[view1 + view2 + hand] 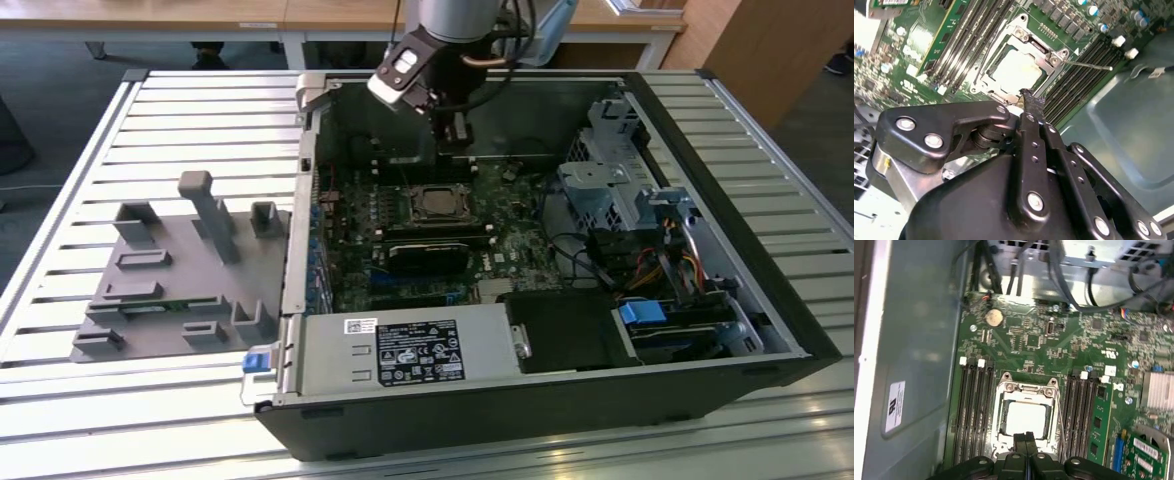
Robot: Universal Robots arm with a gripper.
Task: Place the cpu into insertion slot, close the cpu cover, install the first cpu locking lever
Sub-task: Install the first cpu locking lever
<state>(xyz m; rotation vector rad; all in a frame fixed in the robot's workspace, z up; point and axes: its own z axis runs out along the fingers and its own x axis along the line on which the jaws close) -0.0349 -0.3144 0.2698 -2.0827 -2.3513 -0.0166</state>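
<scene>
the cpu (pixel 1026 419) is seated in the insertion slot (pixel 1000 420) with the cpu cover (pixel 1026 388) lowered around it. the gripper (pixel 1026 436) is held just beside the cover's edge, fingers pressed together, nothing grasped.

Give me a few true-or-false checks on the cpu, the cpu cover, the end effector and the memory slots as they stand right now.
1. The cpu sits in the insertion slot. True.
2. The end effector is carrying the cpu. False: its fingers are together with nothing between them, at the edge of the socket.
3. The cpu cover lies down around the cpu, framing its metal top. True.
4. Every one of the memory slots is filled. False: the first wrist view shows one green memory module on one side of the socket, and the slots on the other side are bare.
</scene>
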